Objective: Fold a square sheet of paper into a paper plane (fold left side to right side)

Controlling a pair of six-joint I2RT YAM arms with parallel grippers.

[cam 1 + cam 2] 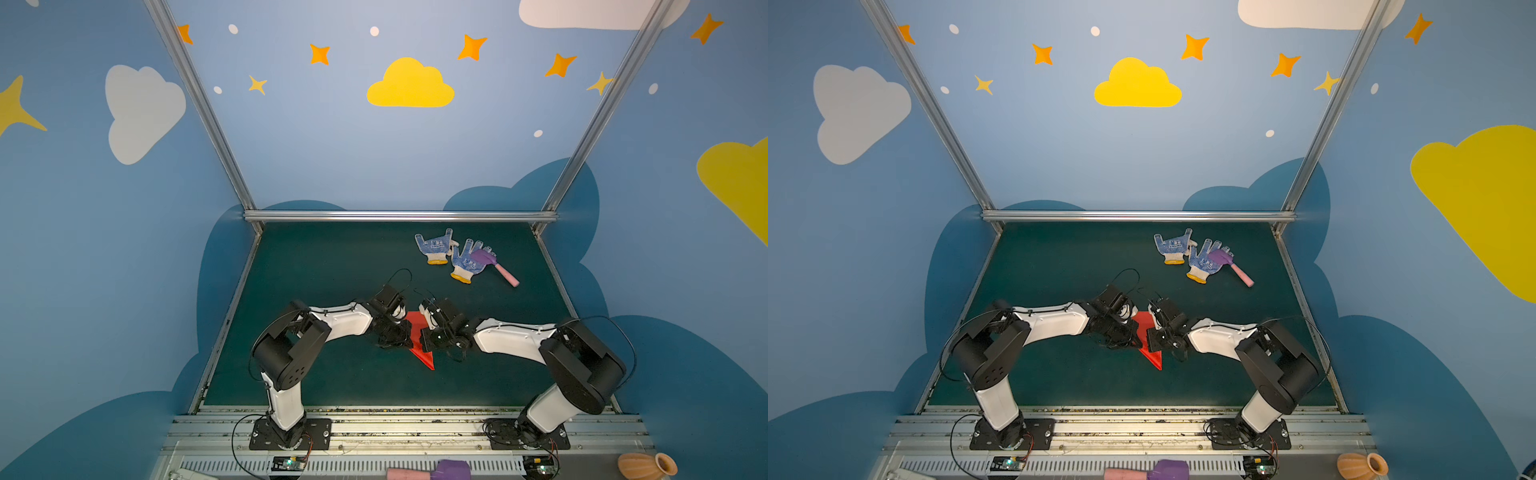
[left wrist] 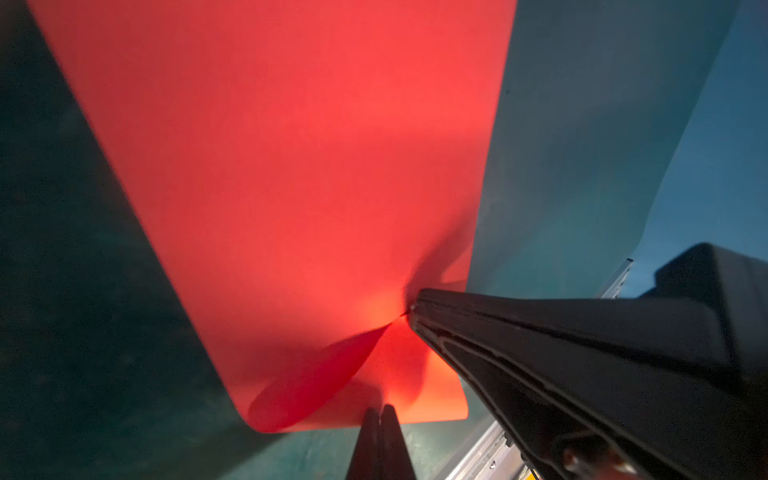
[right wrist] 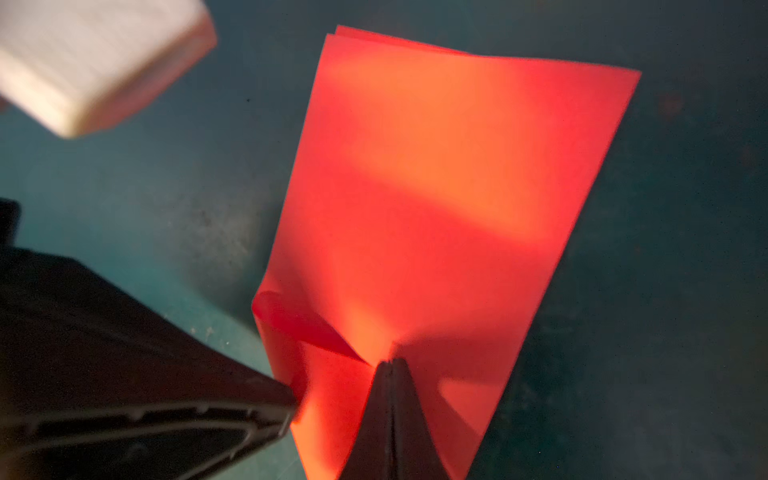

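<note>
Jaws shut tight, left gripper and right gripper pinch the doubled red paper sheet at desk centre; it buckles between them, so uneven pulling may tear it.

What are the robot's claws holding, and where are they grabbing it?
Both the left claw and right claw pinch the red paper near one end, close together.
</note>
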